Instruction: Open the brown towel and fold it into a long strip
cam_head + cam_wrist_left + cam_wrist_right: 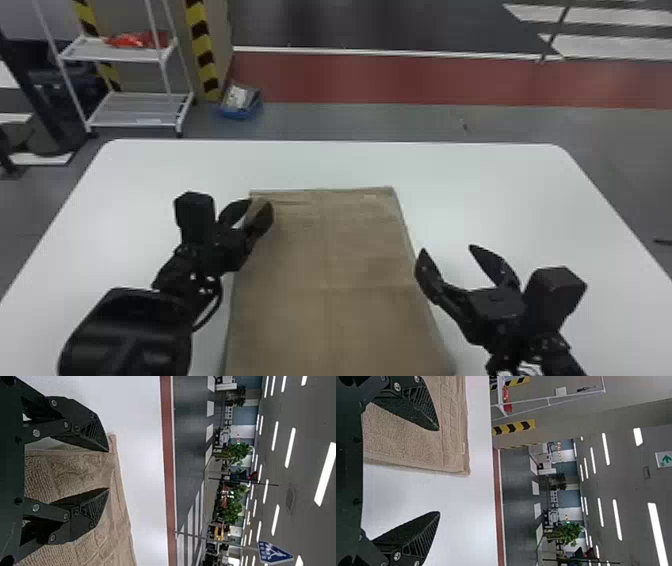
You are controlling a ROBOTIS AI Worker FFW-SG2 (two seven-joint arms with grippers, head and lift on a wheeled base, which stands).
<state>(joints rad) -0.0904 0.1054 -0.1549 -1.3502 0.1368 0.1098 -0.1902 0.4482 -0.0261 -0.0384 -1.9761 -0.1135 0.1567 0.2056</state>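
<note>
White table (500, 187), brown towel (325, 255) laid flat mid-table, left gripper (260, 203) at its far left corner, fingers parted, raised cloth between, right gripper (446, 248) at its right edge, fingers wide apart, holding nothing.

- Brown towel (360, 250): matt cloth, rough, pebbly pile.
- Worktop (450, 165): smooth, with a soft sheen.
- Left gripper (256, 205), right gripper (446, 248): matt black jaws, ribbed sides, shiny metal-looking screws (36, 433).
</note>
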